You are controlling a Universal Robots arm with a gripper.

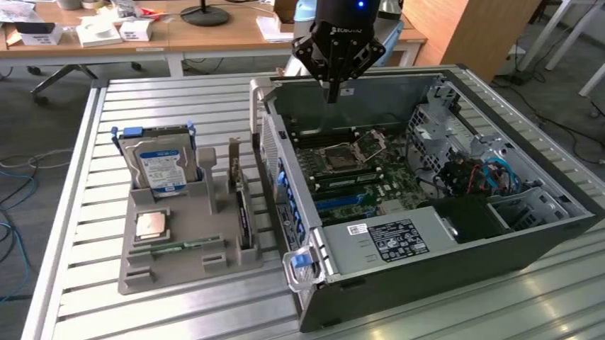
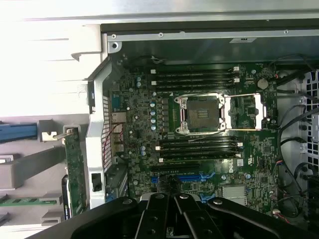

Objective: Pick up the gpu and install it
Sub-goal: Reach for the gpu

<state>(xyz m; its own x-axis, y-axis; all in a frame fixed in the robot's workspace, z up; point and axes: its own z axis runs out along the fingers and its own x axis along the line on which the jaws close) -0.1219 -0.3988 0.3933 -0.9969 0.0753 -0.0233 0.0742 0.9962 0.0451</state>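
One empty claw (image 1: 331, 92), clenched shut, hangs over the far end of the open computer case (image 1: 426, 276). The gpu (image 1: 243, 221) stands on edge in the gray holder (image 1: 170, 276), on the side next to the computer case, its long axis running along the case wall.

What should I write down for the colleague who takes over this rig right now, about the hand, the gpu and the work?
Hand: shut, holding nothing, hanging over the open computer case, above the motherboard.
Gpu: standing on edge in the gray holder on the table, at the exterior view's left of the case; the hand is not touching it.
Done: nothing that shows.
Left: the pick-up and the install.
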